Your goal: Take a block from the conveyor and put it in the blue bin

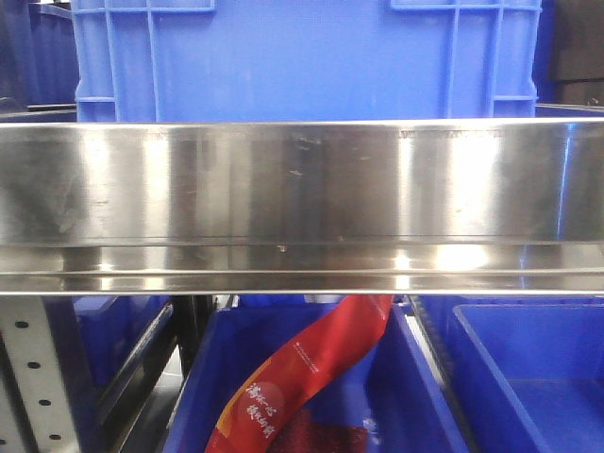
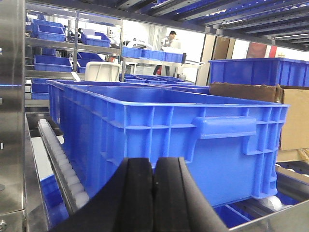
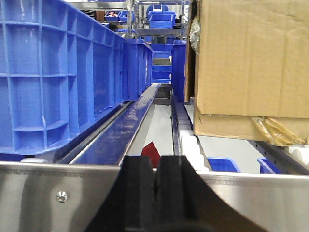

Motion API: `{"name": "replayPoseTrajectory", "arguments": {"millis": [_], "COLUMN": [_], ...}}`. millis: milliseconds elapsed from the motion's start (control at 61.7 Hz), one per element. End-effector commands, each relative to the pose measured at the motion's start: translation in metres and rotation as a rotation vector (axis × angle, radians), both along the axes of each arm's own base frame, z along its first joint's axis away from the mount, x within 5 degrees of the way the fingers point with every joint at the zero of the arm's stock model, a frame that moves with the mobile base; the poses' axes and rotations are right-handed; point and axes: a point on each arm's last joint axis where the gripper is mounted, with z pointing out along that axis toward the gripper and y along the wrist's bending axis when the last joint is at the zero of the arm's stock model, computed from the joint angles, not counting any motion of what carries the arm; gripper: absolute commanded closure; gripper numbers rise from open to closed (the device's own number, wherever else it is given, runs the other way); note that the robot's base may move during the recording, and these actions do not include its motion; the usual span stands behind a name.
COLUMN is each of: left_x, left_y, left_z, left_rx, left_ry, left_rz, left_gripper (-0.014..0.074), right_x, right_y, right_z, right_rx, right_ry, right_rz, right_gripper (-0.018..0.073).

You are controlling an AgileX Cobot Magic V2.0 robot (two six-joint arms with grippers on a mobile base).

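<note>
The block and the conveyor are out of view. My left gripper [image 2: 154, 162] is shut, its black pads pressed together with nothing between them, just in front of a large blue bin [image 2: 159, 130] on a roller shelf. My right gripper [image 3: 155, 159] is also shut and empty, level with a steel shelf rail [image 3: 58, 193]. In the front view a blue bin [image 1: 302, 57] stands on the shelf above and other blue bins [image 1: 528, 377] sit below. I cannot tell which bin the task means.
A wide steel shelf rail [image 1: 302, 203] fills the front view. A red printed bag [image 1: 302, 377] hangs into a lower bin. Cardboard boxes [image 3: 251, 63] [image 2: 289, 116] sit to the right. White rollers [image 2: 63, 164] [image 3: 190, 145] run alongside the bins.
</note>
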Motion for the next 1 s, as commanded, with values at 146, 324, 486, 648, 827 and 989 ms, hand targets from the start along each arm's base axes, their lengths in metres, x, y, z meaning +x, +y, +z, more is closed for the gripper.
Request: {"name": "replayPoseTrajectory", "arguments": {"millis": [146, 324, 486, 648, 827, 989], "left_x": [-0.0007, -0.0007, -0.0007, -0.0007, -0.0007, 0.0018], "left_y": [0.0004, 0.0004, 0.0004, 0.0004, 0.0003, 0.0016], "left_z": [0.0015, 0.0015, 0.0015, 0.0015, 0.0013, -0.0081], "left_rx": [-0.014, -0.014, -0.014, -0.014, -0.013, 0.033], "left_ry": [-0.014, -0.014, -0.014, -0.014, -0.011, 0.0], "left_rz": [-0.001, -0.001, -0.001, -0.001, -0.002, 0.031], "left_gripper": [0.0707, 0.0707, 0.0707, 0.0707, 0.0707, 0.0707], "right_x": [-0.0004, -0.0004, -0.0004, -0.0004, -0.0004, -0.0004], "right_y": [-0.0003, -0.0003, -0.0003, -0.0003, -0.0003, -0.0003], "right_z": [0.0015, 0.0015, 0.0015, 0.0015, 0.0015, 0.0015], "right_rx": [-0.011, -0.011, -0.011, -0.011, -0.011, -0.011], "right_ry": [-0.022, -0.022, -0.022, -0.022, -0.022, -0.022], "right_rz": [-0.006, -0.006, -0.006, -0.006, -0.006, -0.006], "right_gripper": [0.0721, 0.0721, 0.0721, 0.0721, 0.0721, 0.0721]}}
